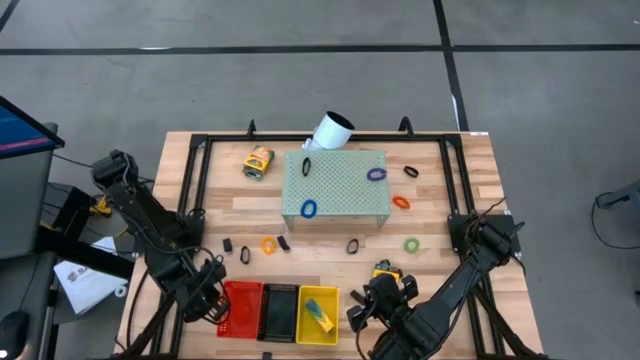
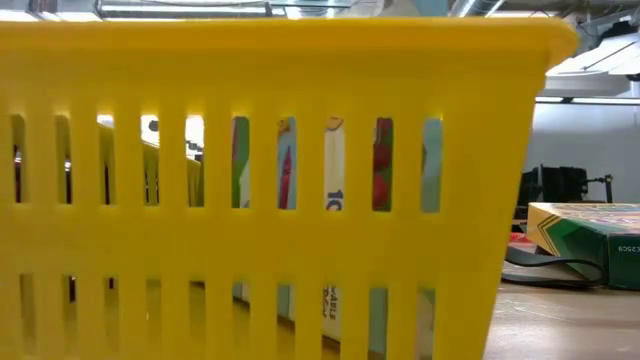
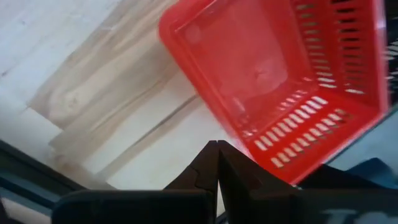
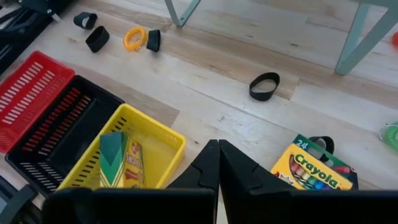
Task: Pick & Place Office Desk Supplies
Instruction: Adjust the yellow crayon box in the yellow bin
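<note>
High view: wooden worktop (image 1: 420,275) seen from above. Near the front edge sat 3 baskets in a row: red basket (image 1: 240,308), black basket (image 1: 281,312), yellow basket (image 1: 319,314). One crayon box (image 1: 318,316) already lay in the yellow one. A 2nd crayon box (image 1: 386,272) lay just beside the right end effector (image 1: 372,305); a 3rd (image 1: 259,161) lay further back, left of a pale green perforated block (image 1: 335,187) with a white tube (image 1: 331,131) behind it. Small loops and black clips were scattered around and on the block, e.g. an orange loop (image 1: 268,245) and a green loop (image 1: 411,244). Left end effector (image 1: 213,302) sat by the red basket.

Low view: filled almost wholly by the yellow basket's slatted wall; a boxed item showed through the slats, digits "10" partly legible. A green-edged box lay at right.

Left wrist view: fingers pressed together, holding nothing, over the empty red basket.

Right wrist view: fingers also closed and empty. Box ahead read "Crayola" and "24". A black loop (image 4: 264,86) lay beyond it.

Judgement: next pick is prob. the nearby Crayola box. Best to open wide first, straddle the box's narrow sides, lift clear of the basket rim, then release low inside the yellow basket.
</note>
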You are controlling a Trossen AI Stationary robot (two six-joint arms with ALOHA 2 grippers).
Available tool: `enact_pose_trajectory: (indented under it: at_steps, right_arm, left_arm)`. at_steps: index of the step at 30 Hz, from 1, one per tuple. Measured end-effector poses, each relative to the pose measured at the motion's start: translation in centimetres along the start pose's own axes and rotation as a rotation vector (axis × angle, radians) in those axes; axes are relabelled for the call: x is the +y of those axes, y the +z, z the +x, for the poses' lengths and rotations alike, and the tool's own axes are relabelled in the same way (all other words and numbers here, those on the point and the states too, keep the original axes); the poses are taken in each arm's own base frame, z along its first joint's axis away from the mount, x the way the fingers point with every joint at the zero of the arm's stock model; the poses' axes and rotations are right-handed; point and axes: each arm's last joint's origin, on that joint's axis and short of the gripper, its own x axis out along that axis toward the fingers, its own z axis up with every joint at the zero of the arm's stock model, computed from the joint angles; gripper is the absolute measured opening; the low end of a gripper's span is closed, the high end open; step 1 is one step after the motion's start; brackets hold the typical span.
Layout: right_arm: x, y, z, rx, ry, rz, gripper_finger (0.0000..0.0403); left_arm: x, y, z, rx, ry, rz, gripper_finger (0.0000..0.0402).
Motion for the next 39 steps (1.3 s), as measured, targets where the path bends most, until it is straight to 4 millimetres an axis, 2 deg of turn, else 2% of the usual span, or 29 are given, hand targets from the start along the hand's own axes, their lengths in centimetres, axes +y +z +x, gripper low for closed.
enact_pose_trajectory:
  at_steps: [8, 12, 19, 23, 25, 32, 39]
  right_arm:
    - [0.0, 0.0, 0.0, 0.000, 0.001, -0.001, 0.0000]
    - [0.0, 0.0, 0.0, -0.026, 0.011, -0.005, 0.0000]
    - [0.4, 1.3, 1.3, -0.002, -0.032, 0.009, 0.0000]
    - [0.7, 2.2, 2.6, 0.112, -0.090, 0.036, 0.0000]
    - [1.5, 2.5, 3.2, 0.178, -0.057, 0.018, 0.0005]
    - [4.5, 3.6, 4.6, 0.339, 0.189, -0.129, 0.0066]
    - [5.0, 4.4, 5.5, 0.366, 0.224, -0.125, 0.0159]
  left_arm:
    - [0.2, 0.6, -3.4, -0.050, -0.193, 0.015, 0.0000]
    - [-0.3, 1.3, -4.3, -0.154, -0.305, 0.043, 0.0000]
    - [-3.9, 4.2, -4.2, -0.373, -0.500, 0.183, 0.0000]
    - [-5.7, 5.7, -4.6, -0.517, -0.600, 0.322, 0.0000]
    - [-6.1, 6.2, -4.8, -0.544, -0.620, 0.397, 0.0000]
    - [-6.4, 6.5, -4.1, -0.472, -0.606, 0.531, 0.0000]
    - [-6.1, 5.4, -5.0, -0.476, -0.636, 0.605, 0.0000]
